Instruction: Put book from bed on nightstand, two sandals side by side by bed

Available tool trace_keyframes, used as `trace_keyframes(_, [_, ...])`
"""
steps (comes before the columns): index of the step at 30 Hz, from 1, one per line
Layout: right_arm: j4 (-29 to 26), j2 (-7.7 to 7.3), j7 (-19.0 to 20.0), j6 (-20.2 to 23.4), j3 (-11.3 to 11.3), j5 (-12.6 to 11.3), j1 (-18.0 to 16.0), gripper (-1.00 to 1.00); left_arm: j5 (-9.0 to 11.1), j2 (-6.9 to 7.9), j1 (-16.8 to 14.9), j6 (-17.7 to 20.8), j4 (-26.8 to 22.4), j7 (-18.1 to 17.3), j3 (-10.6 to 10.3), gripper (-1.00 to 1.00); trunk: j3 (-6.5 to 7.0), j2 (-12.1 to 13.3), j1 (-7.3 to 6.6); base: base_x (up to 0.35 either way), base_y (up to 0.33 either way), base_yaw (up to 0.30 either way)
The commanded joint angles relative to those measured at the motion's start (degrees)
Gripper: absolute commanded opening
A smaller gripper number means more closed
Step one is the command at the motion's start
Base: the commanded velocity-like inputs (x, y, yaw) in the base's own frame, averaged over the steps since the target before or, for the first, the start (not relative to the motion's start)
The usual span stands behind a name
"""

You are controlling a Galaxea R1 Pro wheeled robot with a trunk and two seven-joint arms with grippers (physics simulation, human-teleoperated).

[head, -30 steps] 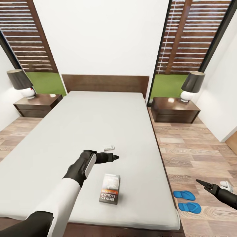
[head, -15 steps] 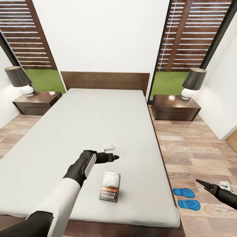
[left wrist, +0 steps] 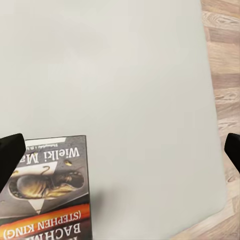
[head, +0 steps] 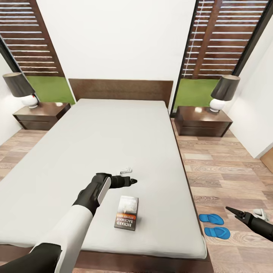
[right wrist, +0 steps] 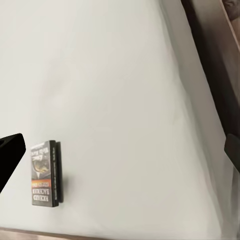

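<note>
Book point(head: 126, 217) lies flat on the bed point(head: 113, 151), near the foot edge, cover up, untouched. Left gripper point(head: 129, 181) hovers over the mattress just beyond the book; its fingers point(left wrist: 11, 155) stand wide in the left wrist view, one at each picture edge, holding nothing. Judged: positioned for a descent onto the book. Right gripper point(head: 232, 211) hangs over the floor beside the bed, its fingers likewise set wide apart and empty. Two sandals point(head: 214, 225) lie on the planks next to the bed, close together and roughly parallel; that part appears satisfied. Nightstands point(head: 203, 121) point(head: 40, 116) flank the headboard, each carrying a lamp point(head: 223, 93); both are well apart from the book, so a reach alone looks insufficient. A small white part of the robot's own wrist shows near the left gripper
</note>
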Motion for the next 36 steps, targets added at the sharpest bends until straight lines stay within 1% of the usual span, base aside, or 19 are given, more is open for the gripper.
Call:
trace_keyframes(1, [0.01,-0.01,0.06,0.45,-0.04,-0.35,-0.03,1.00,0.57,0.00,-0.02,0.39,-0.06,0.24,-0.02,1.00,-0.14,-0.04,0.00,0.000,0.000,0.000])
trace_keyframes(27, [0.01,-0.01,0.07,0.45,-0.04,-0.35,-0.03,1.00,0.53,0.00,-0.02,0.36,-0.16,0.24,-0.02,1.00,-2.45,-0.04,0.00,0.000,0.000,0.000])
trace_keyframes(30, [0.01,-0.01,0.13,0.45,-0.04,-0.35,-0.03,1.00,0.50,0.00,-0.02,0.29,-1.32,0.24,0.03,1.00,-2.53,-0.04,0.00,0.000,0.000,0.000])
trace_keyframes(33, [0.01,-0.01,0.14,0.45,-0.04,-0.35,-0.03,1.00,0.45,0.00,-0.02,0.08,-3.88,0.33,0.06,1.00,-2.56,-0.04,0.00,0.000,0.000,0.000])
trace_keyframes(36, [0.01,-0.01,0.15,0.45,-0.04,-0.35,-0.03,1.00,0.29,0.00,-0.02,-1.44,-5.21,0.47,0.06,1.00,-2.57,-0.04,0.00,0.000,0.000,0.000])
